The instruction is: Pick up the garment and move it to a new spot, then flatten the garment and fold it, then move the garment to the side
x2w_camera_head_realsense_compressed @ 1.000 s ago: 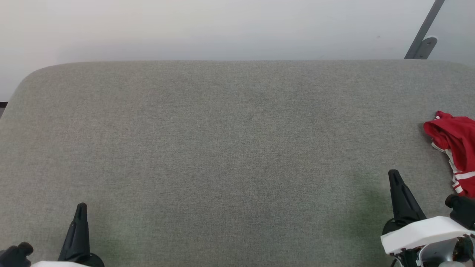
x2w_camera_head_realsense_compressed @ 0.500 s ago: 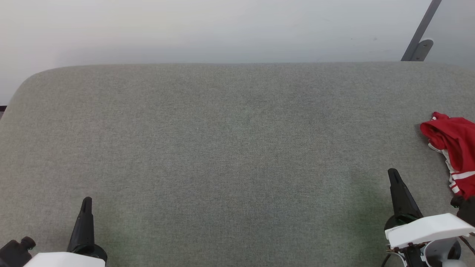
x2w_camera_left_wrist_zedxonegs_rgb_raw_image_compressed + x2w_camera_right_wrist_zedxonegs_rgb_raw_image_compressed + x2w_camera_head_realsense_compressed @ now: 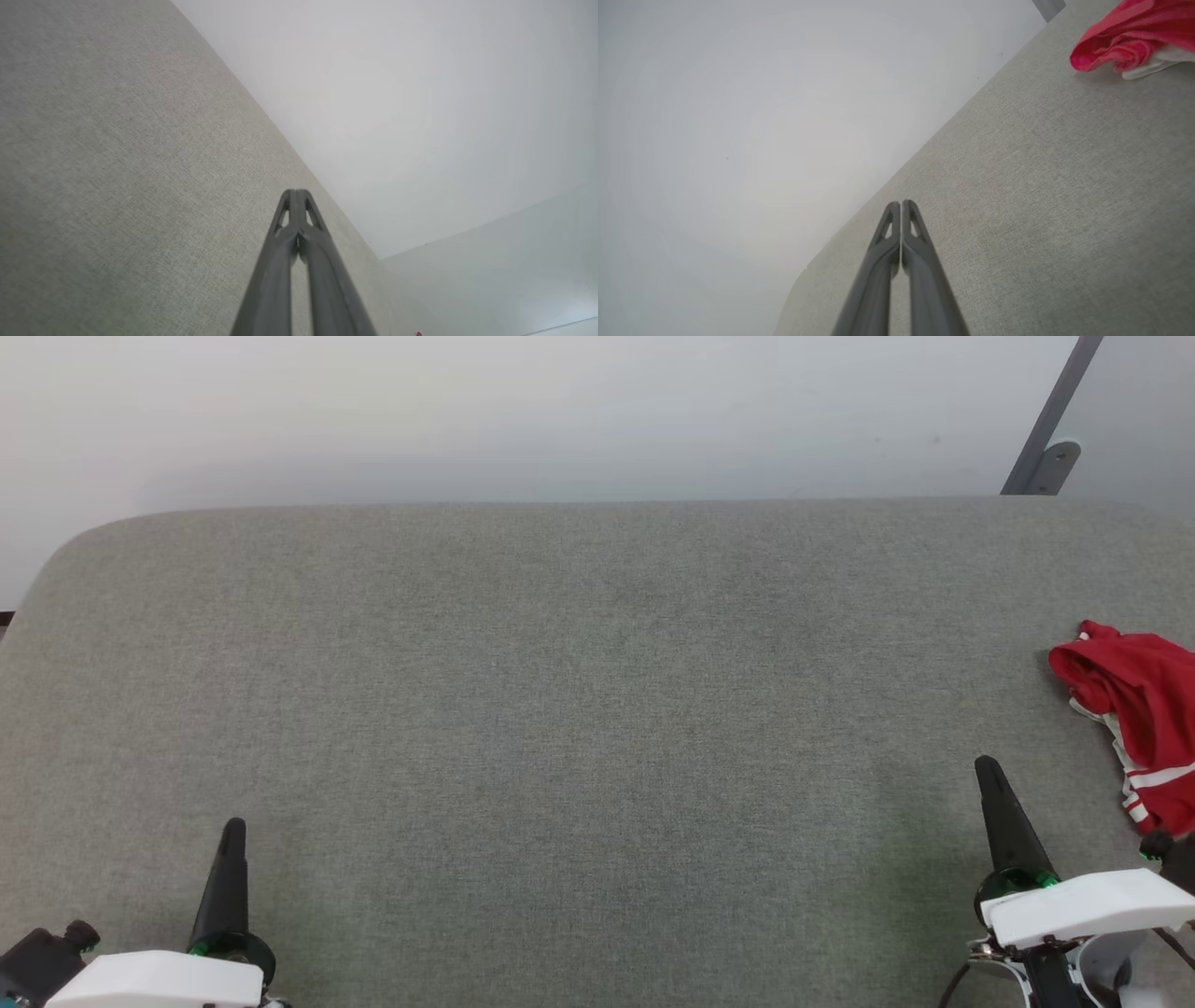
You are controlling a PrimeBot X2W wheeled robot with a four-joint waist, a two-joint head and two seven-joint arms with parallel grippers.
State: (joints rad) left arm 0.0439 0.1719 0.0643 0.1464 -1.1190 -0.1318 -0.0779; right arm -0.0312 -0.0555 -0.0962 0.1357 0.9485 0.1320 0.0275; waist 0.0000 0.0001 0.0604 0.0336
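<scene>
Red garment (image 3: 1134, 700) bunched up, left gripper (image 3: 232, 831) closed, right gripper (image 3: 988, 771) closed

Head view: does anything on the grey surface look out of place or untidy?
Yes: the garment lies crumpled in a heap far to the right on the grey surface, not spread flat.

Lower left: left gripper (image 3: 232, 831), long dark tapered fingers (image 3: 273, 280), triangular cut-outs near tips; white shell (image 3: 159, 982), green marks (image 3: 198, 949), black knob (image 3: 82, 933). Lower right: right gripper (image 3: 986, 769) alike, dark cables (image 3: 954, 984) beneath.
</scene>
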